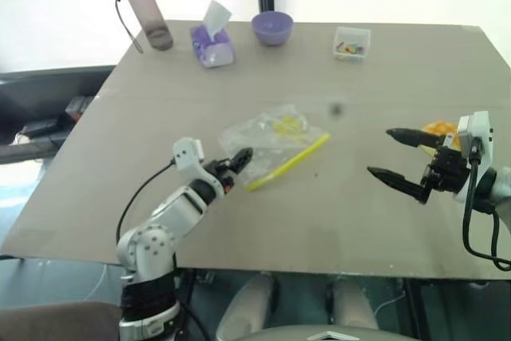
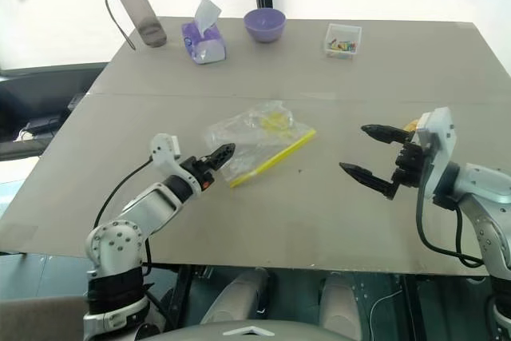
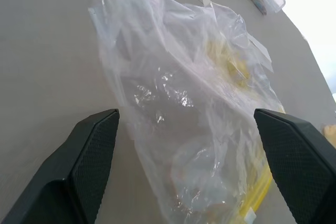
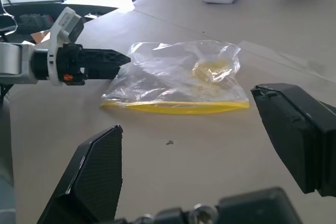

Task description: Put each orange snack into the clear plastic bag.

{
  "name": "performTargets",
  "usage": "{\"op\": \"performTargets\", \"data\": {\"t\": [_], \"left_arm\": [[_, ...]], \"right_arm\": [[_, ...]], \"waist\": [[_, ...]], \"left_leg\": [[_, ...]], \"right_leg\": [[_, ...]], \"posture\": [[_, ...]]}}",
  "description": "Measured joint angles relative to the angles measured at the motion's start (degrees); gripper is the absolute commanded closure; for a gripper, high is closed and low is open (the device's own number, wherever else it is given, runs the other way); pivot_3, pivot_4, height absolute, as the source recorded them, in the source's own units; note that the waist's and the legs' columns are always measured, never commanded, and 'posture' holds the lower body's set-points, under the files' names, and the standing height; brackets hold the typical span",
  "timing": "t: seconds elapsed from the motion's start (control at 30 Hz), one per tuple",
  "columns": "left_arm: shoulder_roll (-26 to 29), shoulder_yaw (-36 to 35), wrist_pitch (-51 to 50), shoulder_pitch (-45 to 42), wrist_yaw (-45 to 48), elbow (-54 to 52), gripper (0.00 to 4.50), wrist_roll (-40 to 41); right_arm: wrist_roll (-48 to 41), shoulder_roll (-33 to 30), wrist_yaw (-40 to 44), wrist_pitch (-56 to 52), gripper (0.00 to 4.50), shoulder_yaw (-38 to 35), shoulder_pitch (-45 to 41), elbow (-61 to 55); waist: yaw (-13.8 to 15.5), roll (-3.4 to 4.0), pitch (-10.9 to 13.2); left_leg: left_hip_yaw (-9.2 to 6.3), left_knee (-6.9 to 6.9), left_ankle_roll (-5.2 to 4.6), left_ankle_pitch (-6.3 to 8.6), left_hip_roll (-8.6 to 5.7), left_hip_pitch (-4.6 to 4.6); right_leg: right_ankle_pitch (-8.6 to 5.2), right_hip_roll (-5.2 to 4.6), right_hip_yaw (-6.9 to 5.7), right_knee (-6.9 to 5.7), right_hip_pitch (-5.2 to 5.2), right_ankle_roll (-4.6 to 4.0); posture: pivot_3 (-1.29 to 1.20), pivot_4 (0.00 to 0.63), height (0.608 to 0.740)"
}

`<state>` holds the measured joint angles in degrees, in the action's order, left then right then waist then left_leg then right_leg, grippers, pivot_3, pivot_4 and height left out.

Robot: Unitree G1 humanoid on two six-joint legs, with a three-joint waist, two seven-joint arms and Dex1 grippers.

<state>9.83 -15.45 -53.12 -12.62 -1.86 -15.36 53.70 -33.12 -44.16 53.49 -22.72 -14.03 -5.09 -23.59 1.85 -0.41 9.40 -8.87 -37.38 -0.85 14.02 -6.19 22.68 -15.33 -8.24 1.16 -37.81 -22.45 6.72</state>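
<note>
The clear plastic bag (image 1: 267, 135) lies crumpled mid-table, its yellow strip (image 1: 289, 161) on the near side. A yellowish shape (image 4: 214, 70) shows through the film; I cannot tell what it is. My left gripper (image 3: 186, 115) is open, level with the table, its fingers (image 3: 94, 150) on either side of the bag's left end. One orange snack (image 1: 438, 127) lies at the right, partly hidden behind my right hand. Held above the table, my right gripper (image 1: 382, 152) is open with nothing in it and points left toward the bag.
Along the far edge stand a dark water bottle (image 1: 144, 9), a purple tissue pack (image 1: 211, 42), a purple bowl (image 1: 272, 27) and a small clear box of coloured bits (image 1: 351, 42). The table's near edge (image 1: 255, 265) runs just below both arms.
</note>
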Motion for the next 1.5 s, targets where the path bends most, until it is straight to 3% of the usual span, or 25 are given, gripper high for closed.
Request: {"op": "performTargets", "data": {"t": [0.1, 0.33, 0.37, 0.6, 0.67, 0.8, 1.2, 1.33, 1.37, 1.5], "left_arm": [[-1.2, -0.4, 0.0, -1.1, 1.4, 1.6, 0.86, 0.9], [-3.2, -1.1, -3.7, -2.0, 1.2, 5.3, 4.14, 4.0], [-3.5, -1.5, -4.1, -2.4, 0.8, 5.2, 4.40, 5.0], [-5.0, -3.6, -10.3, -2.1, -2.2, 4.6, 4.40, 18.6], [-4.5, -3.8, -11.4, -1.4, -3.8, 3.5, 4.40, 23.7], [-2.2, -2.8, -12.0, -0.1, -5.5, 1.7, 4.40, 30.7], [8.5, 2.8, -9.2, 3.3, -7.2, -1.5, 4.40, 45.1], [10.5, 4.3, -7.4, 3.5, -6.7, -1.6, 4.50, 46.7], [11.2, 4.7, -7.0, 3.7, -6.7, -1.6, 4.50, 47.2], [13.3, 5.0, -5.7, 4.6, -6.4, -1.8, 4.50, 49.4]], "right_arm": [[0.2, 0.0, 0.0, 0.4, 0.00, 0.0, 0.1, 0.0], [1.6, 0.0, 1.1, 1.9, 0.00, 0.3, 1.4, 0.5], [2.4, 0.0, 1.2, 2.6, 0.00, 0.6, 1.5, 0.9], [22.6, 0.2, -4.9, 13.1, 0.00, 11.6, -0.6, 10.5], [30.3, 1.2, -8.3, 18.9, 0.00, 15.7, -3.6, 16.0], [37.4, 5.3, -13.5, 24.3, 0.00, 19.8, -9.8, 23.7], [44.6, 14.7, -18.9, 40.2, 0.00, 26.4, -24.0, 42.2], [45.4, 16.2, -19.7, 44.2, 1.29, 26.9, -26.7, 45.6], [45.4, 16.4, -20.0, 45.2, 1.95, 26.9, -27.2, 46.5], [45.8, 16.5, -20.3, 47.4, 3.62, 26.9, -27.7, 48.1]], "waist": [[0.4, 0.02, 0.0], [0.3, -0.10, 0.1], [0.3, -0.12, 0.1], [-0.4, -0.22, 0.1], [-1.0, -0.22, 0.1], [-1.9, -0.27, 0.2], [-2.6, -0.28, 0.2], [-2.6, -0.28, 0.2], [-2.6, -0.28, 0.2], [-2.7, -0.28, 0.2]], "left_leg": [[-0.01, 0.00, 0.00, 0.00, 0.00, 0.01], [-0.01, -0.01, 0.01, -0.01, 0.00, 0.12], [0.00, -0.01, 0.01, -0.01, 0.00, 0.12], [0.08, -0.02, 0.03, -0.02, 0.02, 0.12], [0.11, -0.01, 0.04, -0.02, 0.03, 0.12], [0.34, -0.01, 0.06, -0.03, 0.24, 0.02], [0.43, 0.02, 0.08, -0.04, 0.31, -0.01], [0.42, 0.02, 0.08, -0.04, 0.31, -0.01], [0.43, 0.02, 0.08, -0.04, 0.31, -0.01], [0.43, 0.04, 0.08, -0.05, 0.31, -0.01]], "right_leg": [[0.00, 0.00, 0.00, 0.01, -0.01, 0.00], [0.00, 0.00, 0.02, 0.05, -0.10, 0.00], [0.00, 0.00, 0.03, 0.05, -0.11, 0.00], [0.00, 0.03, 0.13, -0.05, -0.22, 0.00], [0.00, 0.04, 0.17, -0.07, -0.23, 0.00], [0.03, 0.19, 0.35, -0.08, -0.26, -0.06], [0.11, 0.29, 0.44, -0.08, -0.31, -0.18], [0.12, 0.29, 0.44, -0.07, -0.31, -0.19], [0.12, 0.29, 0.45, -0.07, -0.31, -0.19], [0.12, 0.31, 0.46, -0.09, -0.35, -0.20]], "posture": [[0.00, 0.150, 0.740], [0.00, 0.150, 0.740], [0.00, 0.150, 0.740], [0.00, 0.150, 0.740], [0.00, 0.150, 0.740], [0.00, 0.150, 0.740], [0.00, 0.150, 0.740], [0.00, 0.150, 0.740], [0.00, 0.150, 0.740], [0.00, 0.150, 0.740]]}}
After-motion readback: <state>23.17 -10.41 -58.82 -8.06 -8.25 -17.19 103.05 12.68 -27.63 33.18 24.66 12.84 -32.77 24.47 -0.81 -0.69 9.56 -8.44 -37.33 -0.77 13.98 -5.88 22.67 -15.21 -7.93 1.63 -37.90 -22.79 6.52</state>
